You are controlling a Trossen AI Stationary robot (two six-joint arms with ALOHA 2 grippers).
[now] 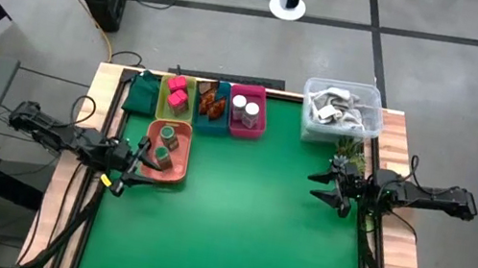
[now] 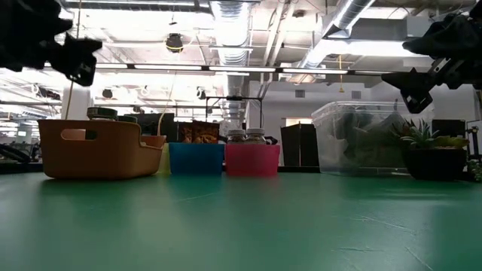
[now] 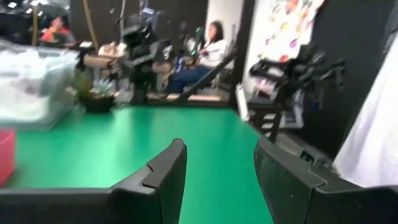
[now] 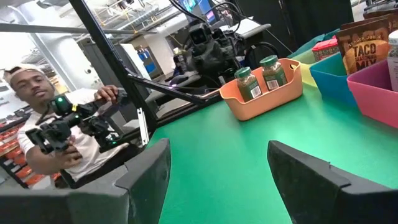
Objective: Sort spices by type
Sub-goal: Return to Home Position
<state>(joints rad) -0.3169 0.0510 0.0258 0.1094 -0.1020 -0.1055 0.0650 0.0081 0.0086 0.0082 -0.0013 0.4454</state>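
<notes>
Two dark green jars (image 1: 166, 144) (image 4: 261, 77) stand in an orange basket (image 1: 176, 171). Behind it, pink cube boxes (image 1: 178, 93) sit in a yellow tray, brown-orange packets (image 1: 213, 102) in a blue tray, and white-lidded jars (image 1: 244, 109) in a pink tray. My left gripper (image 1: 130, 167) (image 3: 221, 162) hovers open at the basket's left edge, raised above the table as the low view shows (image 2: 71, 49). My right gripper (image 1: 327, 190) (image 4: 217, 163) is open too, raised near the right edge and pointing toward the basket. Neither touches anything.
A clear tub (image 1: 343, 108) of white-grey items and a small potted plant (image 1: 348, 152) stand at the far right. A green cloth (image 1: 141, 93) lies left of the yellow one. Bare green mat (image 1: 244, 222) fills the middle and near side. A person (image 4: 37, 118) sits beyond the left edge.
</notes>
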